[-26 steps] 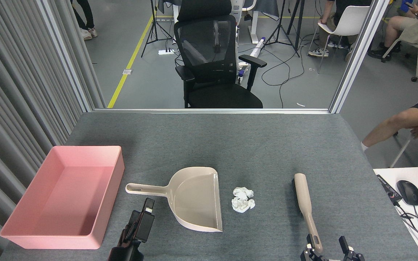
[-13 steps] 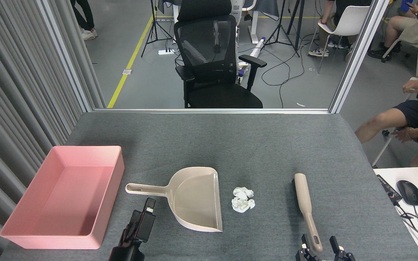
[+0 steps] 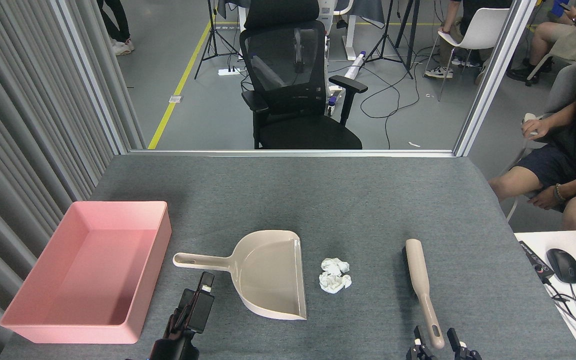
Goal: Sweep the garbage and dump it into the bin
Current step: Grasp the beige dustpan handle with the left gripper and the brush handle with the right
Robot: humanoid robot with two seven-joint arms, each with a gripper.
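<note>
Lying on the grey felt table (image 3: 348,200), the garbage (image 3: 334,274) is a small clump of crumpled white tissue wads near the middle of the near half; the clump runs slightly longer from 12 to 6 o'clock than across. Just at its 9 o'clock, apart from it by a narrow strip of felt, sits the beige dustpan (image 3: 268,275), its open mouth facing 3 o'clock toward the wads and its long handle pointing to 9 o'clock, so its long axis runs left to right. Well apart at the wads' 3 o'clock lies the beige brush (image 3: 422,285), its long axis running roughly from 12 to 6 o'clock, tilted a little, with the hang-hole end of the handle nearest the robot. The bin (image 3: 23,331), a shallow pink tray, stands at the table's left edge, at 9 o'clock from the dustpan, its long axis running from 12 to 6 o'clock and its inside bare.

At the bottom edge, the right gripper (image 3: 437,347) has its fingers spread, one on each side of the brush handle's end, not closed on it. The left gripper (image 3: 199,300) sits just at 6 o'clock of the dustpan handle, seen dark and end-on; I cannot tell whether its fingers are apart or together.
</note>
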